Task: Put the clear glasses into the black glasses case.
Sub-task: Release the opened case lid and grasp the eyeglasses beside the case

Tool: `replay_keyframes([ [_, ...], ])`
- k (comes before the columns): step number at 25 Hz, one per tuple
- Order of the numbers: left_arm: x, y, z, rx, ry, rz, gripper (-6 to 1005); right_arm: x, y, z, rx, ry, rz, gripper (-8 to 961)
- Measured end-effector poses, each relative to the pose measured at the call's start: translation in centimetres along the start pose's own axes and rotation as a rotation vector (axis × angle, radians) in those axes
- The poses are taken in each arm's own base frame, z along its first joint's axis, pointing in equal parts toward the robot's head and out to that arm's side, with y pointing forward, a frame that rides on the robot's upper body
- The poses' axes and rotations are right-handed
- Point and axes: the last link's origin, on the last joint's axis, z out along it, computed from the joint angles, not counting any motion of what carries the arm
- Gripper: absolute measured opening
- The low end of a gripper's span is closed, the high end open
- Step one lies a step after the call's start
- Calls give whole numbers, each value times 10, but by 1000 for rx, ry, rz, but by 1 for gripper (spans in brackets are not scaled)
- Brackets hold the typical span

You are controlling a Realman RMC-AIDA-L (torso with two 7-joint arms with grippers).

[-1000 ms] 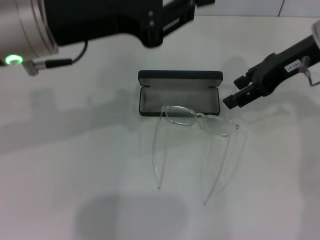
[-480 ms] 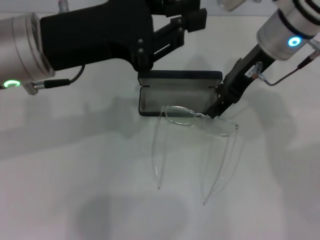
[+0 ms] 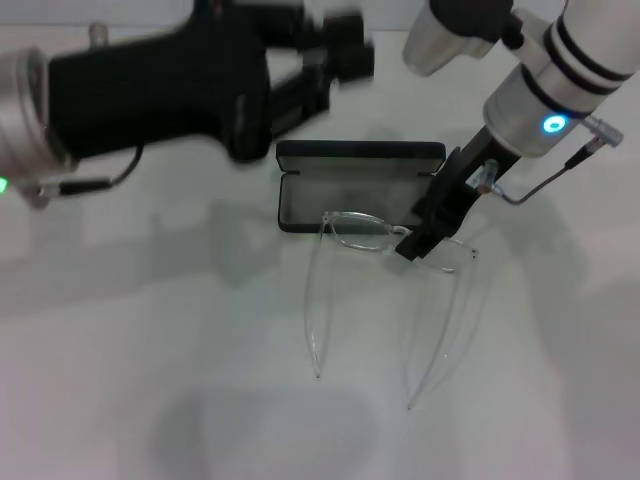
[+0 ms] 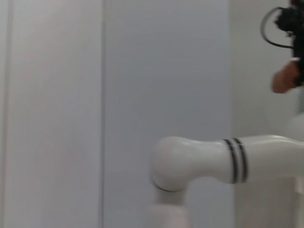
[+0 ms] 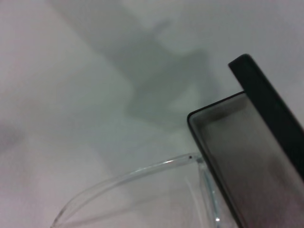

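The clear glasses [image 3: 395,240] sit on the tabletop [image 3: 150,350] with their front bar running left to right along the near rim of the open black glasses case [image 3: 358,187], arms pointing toward the robot. The right end effector [image 3: 412,247] (by far the nearer) hovers at the bridge; whether it is spread I cannot tell. The left end effector [image 3: 335,60] hangs behind the case, nearly closed.

A plain white tabletop [image 3: 150,330] is filling nearly the whole scene, with soft grey shadows lying across it, darkest along the near edge and to the left. At the far right, a thin line is running along the back of the surface. Pale wall panels [image 4: 57,95] are standing upright in the left wrist view.
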Motion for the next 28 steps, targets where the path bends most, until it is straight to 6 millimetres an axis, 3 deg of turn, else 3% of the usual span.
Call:
replay_keyframes([
  [5, -23, 9, -21, -109, -59, -73, 189, -2, 1, 4, 7, -5, -14, 723],
  [10, -54, 12, -46, -75, -20, -139, 189, -2, -1, 5, 21, -15, -21, 583],
  [13, -68, 17, -55, -62, -2, -179, 189, -4, 0, 6, 17, -19, -28, 579],
  [18, -74, 21, -58, -56, 8, -181, 189, -5, 5, 10, -5, -14, -41, 572],
  [24, -73, 19, -53, -67, 14, -173, 189, -4, 8, 17, -6, -3, -48, 426],
  [28, -73, 19, -52, -70, 17, -173, 189, -1, 6, 19, -5, 0, -35, 425],
])
